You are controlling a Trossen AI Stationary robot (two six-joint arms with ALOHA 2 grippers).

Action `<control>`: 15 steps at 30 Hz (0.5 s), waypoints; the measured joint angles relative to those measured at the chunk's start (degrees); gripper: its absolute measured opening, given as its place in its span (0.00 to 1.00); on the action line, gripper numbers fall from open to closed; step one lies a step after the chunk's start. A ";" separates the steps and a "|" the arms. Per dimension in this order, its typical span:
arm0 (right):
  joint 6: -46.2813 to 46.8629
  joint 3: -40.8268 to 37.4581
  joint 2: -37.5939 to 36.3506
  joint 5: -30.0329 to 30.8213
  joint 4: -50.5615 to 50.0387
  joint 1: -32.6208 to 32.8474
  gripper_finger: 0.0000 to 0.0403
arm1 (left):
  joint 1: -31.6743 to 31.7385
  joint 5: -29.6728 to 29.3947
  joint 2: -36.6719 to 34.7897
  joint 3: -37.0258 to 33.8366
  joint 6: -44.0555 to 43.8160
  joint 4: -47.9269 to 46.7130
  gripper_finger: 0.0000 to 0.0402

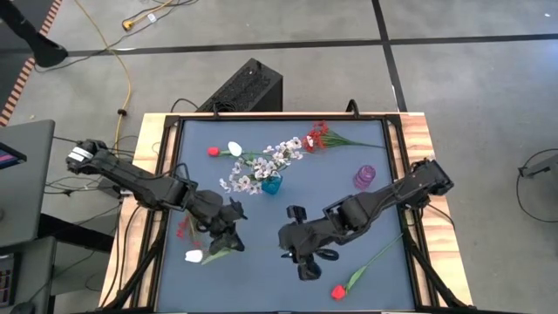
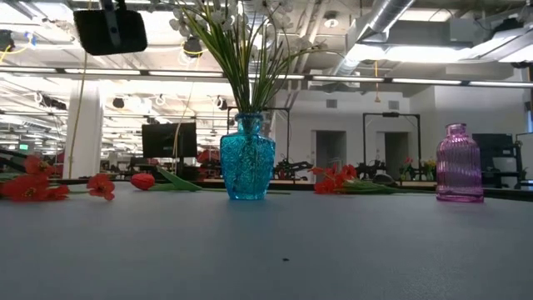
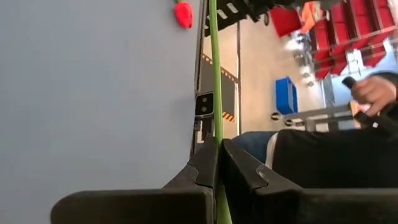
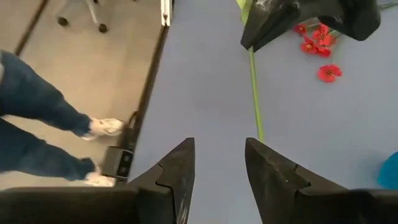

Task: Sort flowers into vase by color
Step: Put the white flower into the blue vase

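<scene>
My left gripper [image 1: 228,234] is shut on the thin green stem of a white-headed flower; the white head [image 1: 193,255] shows just left of it near the table's near-left part. In the right wrist view that gripper [image 4: 298,22] has the stem [image 4: 255,93] running out of it. My right gripper [image 4: 219,163] is open and touches nothing, right of the left one [image 1: 301,255]. A blue vase [image 1: 272,183] holds white sprays [image 2: 225,33]. The purple vase [image 1: 364,177] stands without flowers. A red flower [image 1: 338,292] lies near the near edge. My left gripper pinches the green stem [image 3: 217,134] between its two fingers [image 3: 205,165]. The stem runs along the fingers and sticks out straight ahead of them, over the table. Whether the white head rests on the table, I cannot tell.
A red spray [image 1: 183,228] lies beside the left gripper. At the far side lie a red bud [image 1: 212,151], a white bud [image 1: 235,149] and a red spray [image 1: 318,138]. A person's legs [image 4: 37,124] stand beyond the table's edge.
</scene>
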 joint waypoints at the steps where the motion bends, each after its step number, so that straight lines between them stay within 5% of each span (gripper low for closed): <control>1: -0.53 0.00 0.73 0.25 0.31 -0.17 0.41 | -0.25 -0.75 0.08 0.00 -0.56 -0.41 0.00; 15: 0.29 0.07 7.34 1.62 1.97 -2.88 0.53 | -0.48 -1.61 1.46 0.01 -1.41 -0.80 0.00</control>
